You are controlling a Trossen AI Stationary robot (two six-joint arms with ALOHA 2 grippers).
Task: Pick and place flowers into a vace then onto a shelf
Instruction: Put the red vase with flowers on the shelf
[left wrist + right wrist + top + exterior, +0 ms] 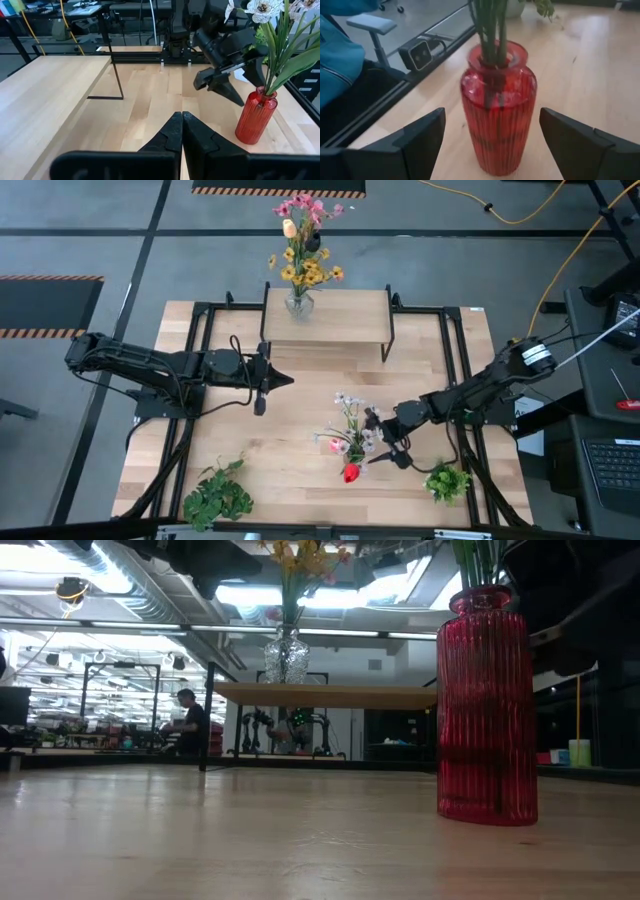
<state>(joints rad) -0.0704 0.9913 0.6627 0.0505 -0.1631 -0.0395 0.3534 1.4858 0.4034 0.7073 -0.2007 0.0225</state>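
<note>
Ribbed red glass vase (498, 115) with flowers (350, 425) stands between my right end effector's (492, 137) spread fingers; next: close, carry to light-wood shelf (345, 315). Left end effector (182, 131) pressed together.

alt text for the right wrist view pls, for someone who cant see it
A red ribbed glass vase holding green flower stems stands on the light wooden table, centred between the open fingers of the right gripper, which do not touch it. Beyond the table edge are a small camera and a chair.

Glossy ribbed red glass vase (498, 117)
</note>
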